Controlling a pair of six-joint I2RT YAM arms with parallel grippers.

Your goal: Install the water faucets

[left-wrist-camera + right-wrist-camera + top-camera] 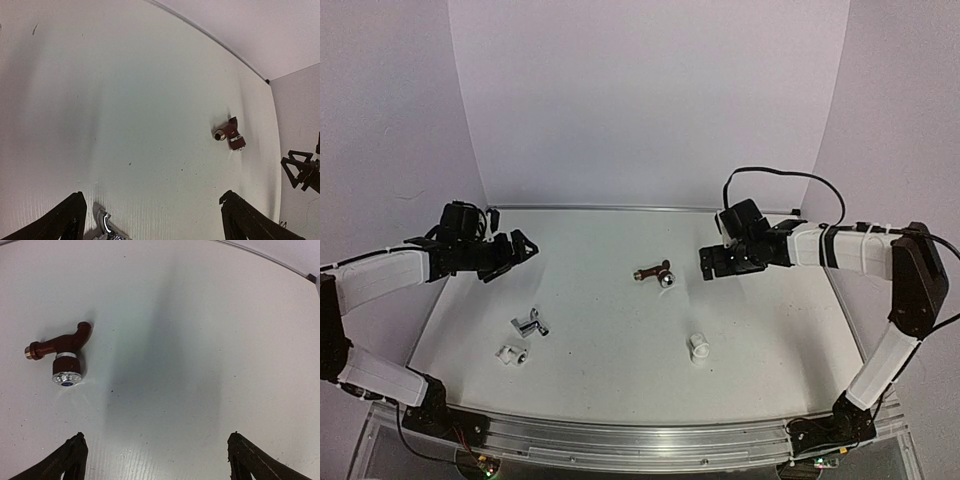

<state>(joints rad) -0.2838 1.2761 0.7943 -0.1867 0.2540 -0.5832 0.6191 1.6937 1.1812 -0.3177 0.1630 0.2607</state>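
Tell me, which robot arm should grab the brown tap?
The right arm. Its open right gripper hangs just beside the brown faucet, and nothing lies between them. The left gripper, also open, is far across the table, closer to the chrome faucet.

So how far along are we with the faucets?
Nothing is installed yet: the chrome faucet and brown faucet lie loose on the table, neither joined to the white fittings. Nothing in hand: left gripper and right gripper hover open, empty. Both installs remain.
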